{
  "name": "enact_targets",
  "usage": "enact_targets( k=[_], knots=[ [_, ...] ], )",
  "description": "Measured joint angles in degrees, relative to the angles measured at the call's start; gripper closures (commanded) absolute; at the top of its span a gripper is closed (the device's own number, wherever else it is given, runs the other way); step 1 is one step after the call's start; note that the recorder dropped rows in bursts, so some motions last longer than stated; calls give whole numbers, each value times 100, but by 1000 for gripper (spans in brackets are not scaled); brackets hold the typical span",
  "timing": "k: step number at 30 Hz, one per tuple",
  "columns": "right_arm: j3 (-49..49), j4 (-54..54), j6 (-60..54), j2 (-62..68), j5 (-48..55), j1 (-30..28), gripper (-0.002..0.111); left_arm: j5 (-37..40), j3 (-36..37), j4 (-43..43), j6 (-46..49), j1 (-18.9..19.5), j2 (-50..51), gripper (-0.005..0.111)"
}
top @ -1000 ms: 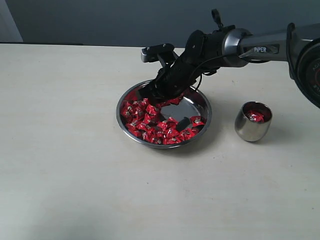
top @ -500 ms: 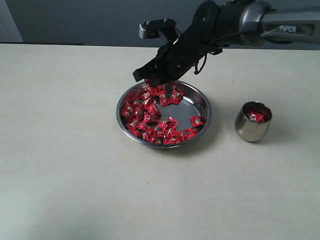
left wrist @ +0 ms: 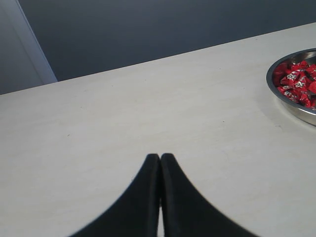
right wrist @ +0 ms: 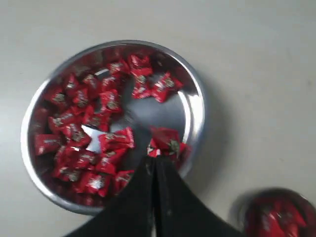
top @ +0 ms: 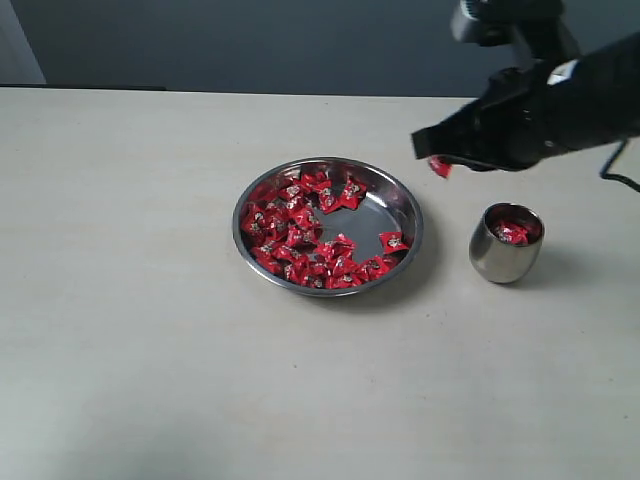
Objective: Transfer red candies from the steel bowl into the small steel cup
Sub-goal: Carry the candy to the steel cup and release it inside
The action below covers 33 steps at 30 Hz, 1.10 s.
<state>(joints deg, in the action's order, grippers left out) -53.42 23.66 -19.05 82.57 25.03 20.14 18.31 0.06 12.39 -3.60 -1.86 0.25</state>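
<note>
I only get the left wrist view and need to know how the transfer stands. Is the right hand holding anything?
Observer: Yes. The right hand is shut on one red candy, raised off the table.
Operator: Where is it relative to the bowl?
Observer: In the exterior view it sits between the bowl and the cup, higher than both and not yet over the cup.
Operator: Anything in the cup?
Observer: Red candies show inside it. I cannot tell how many.
</note>
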Motion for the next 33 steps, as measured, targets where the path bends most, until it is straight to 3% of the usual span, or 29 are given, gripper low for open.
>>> enact_targets(
  k=[2, 6, 20, 22, 27, 33],
  knots=[
    [481, -58, 59, -301, -14, -556, 109, 0, 0, 0, 0, 0, 0, 106],
    [711, -214, 85, -138, -51, -1095, 109, 0, 0, 0, 0, 0, 0, 106],
    [711, -316, 106, 718, -515, -1180, 109, 0, 0, 0, 0, 0, 0, 106],
    [711, -316, 106, 721, -541, -1180, 103, 0, 0, 0, 0, 0, 0, 106],
    [711, -353, 106, 730, -495, -1180, 76, 0, 0, 0, 0, 0, 0, 106],
    [711, -353, 106, 715, -553, -1180, 76, 0, 0, 0, 0, 0, 0, 106]
  ],
)
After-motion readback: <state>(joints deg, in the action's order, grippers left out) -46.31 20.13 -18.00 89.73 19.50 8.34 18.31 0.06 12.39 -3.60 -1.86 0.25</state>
